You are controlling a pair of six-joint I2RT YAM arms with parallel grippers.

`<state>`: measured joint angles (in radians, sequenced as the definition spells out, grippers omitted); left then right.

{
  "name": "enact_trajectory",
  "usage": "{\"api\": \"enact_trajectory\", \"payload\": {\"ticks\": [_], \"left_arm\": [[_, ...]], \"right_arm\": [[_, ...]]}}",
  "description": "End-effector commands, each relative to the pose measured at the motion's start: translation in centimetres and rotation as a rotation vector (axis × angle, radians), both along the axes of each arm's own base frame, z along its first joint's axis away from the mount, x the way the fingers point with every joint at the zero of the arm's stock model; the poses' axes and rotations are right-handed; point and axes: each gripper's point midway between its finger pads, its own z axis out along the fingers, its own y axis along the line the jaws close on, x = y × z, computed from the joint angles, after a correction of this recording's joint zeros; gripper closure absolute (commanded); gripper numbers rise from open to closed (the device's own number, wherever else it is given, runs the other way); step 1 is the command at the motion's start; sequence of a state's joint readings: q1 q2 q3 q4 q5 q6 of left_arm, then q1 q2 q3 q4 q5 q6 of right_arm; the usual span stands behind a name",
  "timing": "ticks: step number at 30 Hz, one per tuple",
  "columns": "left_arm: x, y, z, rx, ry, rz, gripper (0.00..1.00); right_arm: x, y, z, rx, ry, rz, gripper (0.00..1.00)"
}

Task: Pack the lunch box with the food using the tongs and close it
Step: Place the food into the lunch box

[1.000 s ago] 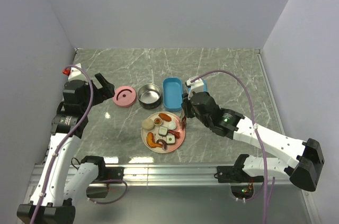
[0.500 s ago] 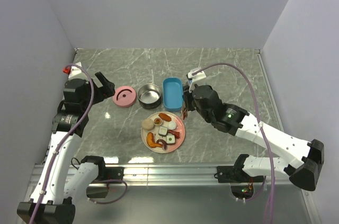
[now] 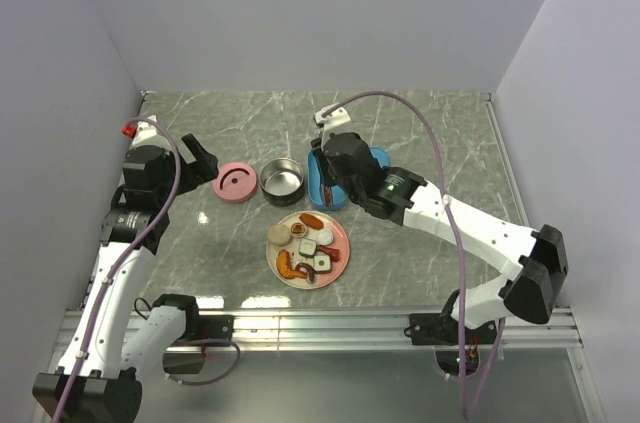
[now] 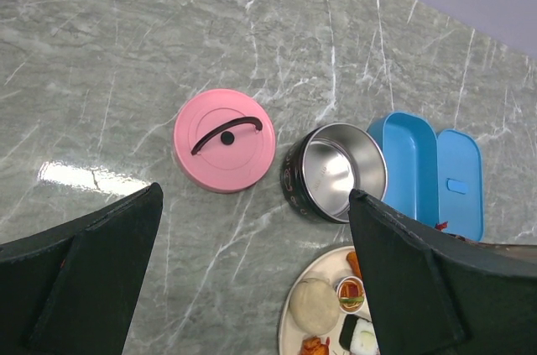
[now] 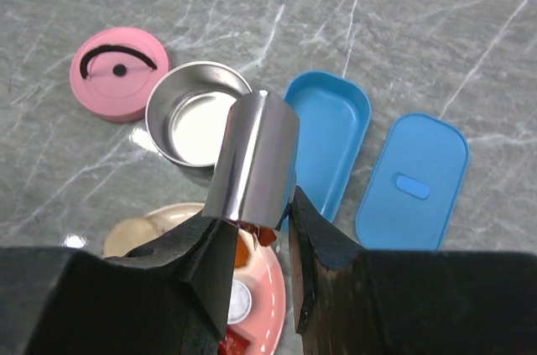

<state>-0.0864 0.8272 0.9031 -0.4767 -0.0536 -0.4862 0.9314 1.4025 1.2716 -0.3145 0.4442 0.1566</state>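
My right gripper (image 3: 328,179) (image 5: 260,221) is shut on the silver tongs (image 5: 255,162) and hovers over the open blue lunch box (image 3: 314,181) (image 5: 331,138), hiding much of it from above. A small red food piece (image 5: 267,236) hangs at the tongs' lower end. The food (image 3: 308,249) lies on a pink plate (image 3: 338,232) just in front of the box: a beige bun (image 4: 316,302), sushi squares, orange shrimp. The box's blue lid (image 3: 379,156) (image 5: 411,180) lies flat beside it on the right. My left gripper (image 3: 196,162) (image 4: 252,288) is open and holds nothing, left of the dishes.
A round steel bowl (image 3: 283,181) (image 4: 336,172) stands left of the blue box, and its pink lid (image 3: 236,182) (image 4: 225,138) lies further left. The table is grey marble with walls on three sides.
My right gripper has swung left and away from me, from the plate's right edge to over the blue box, carrying the tongs. The left arm has barely moved.
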Motion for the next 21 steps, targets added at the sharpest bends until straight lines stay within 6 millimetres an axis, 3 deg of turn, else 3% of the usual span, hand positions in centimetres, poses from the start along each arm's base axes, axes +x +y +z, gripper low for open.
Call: {"api": "enact_trajectory", "payload": {"ticks": [1, 12, 21], "left_arm": [[0.5, 0.2, 1.6, 0.016, -0.051, -0.001, 0.01], [1.4, -0.1, 1.2, 0.02, -0.041, -0.012, 0.01], [1.6, -0.4, 1.1, 0.025, -0.035, -0.023, 0.0]], "right_arm": [[1.4, 1.2, 5.1, 0.092, -0.093, -0.004, 0.8], [3.2, 6.0, 7.6, 0.183, -0.098, 0.071, 0.8], [5.1, 9.3, 6.5, 0.168, -0.084, 0.099, 0.8]]}}
